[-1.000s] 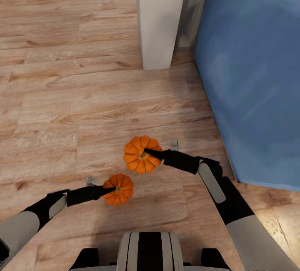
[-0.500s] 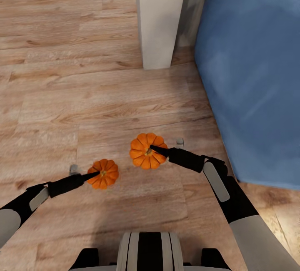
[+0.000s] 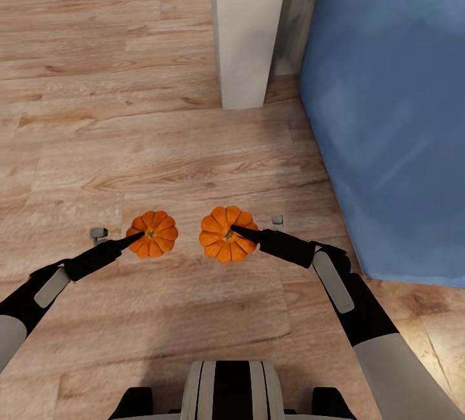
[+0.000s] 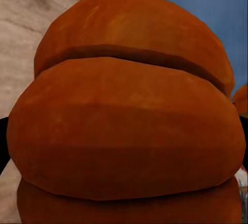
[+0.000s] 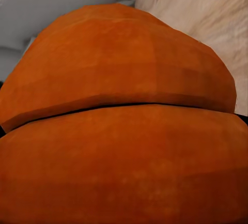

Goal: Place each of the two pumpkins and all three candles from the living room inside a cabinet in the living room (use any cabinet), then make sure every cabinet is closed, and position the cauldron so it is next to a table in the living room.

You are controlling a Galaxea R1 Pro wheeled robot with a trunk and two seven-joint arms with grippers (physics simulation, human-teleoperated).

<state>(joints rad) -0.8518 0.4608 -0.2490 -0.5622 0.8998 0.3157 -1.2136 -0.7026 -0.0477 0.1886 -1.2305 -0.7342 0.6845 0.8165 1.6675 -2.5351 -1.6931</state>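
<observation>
left hand (image 3: 137, 237) & right hand (image 3: 235, 231) each grip pumpkin, stems up

**Left pumpkin carried outward and forward**

The left end effector (image 3: 132, 240) has swung its smaller pumpkin (image 3: 154, 233) away from the robot's base and toward the left, so it now hangs level with the right pumpkin (image 3: 226, 233), apart from it. The right end effector (image 3: 237, 231) has shifted its pumpkin only slightly.

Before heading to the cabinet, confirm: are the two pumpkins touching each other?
No; in the head view, bare floor separates the left pumpkin from the right pumpkin.
</observation>
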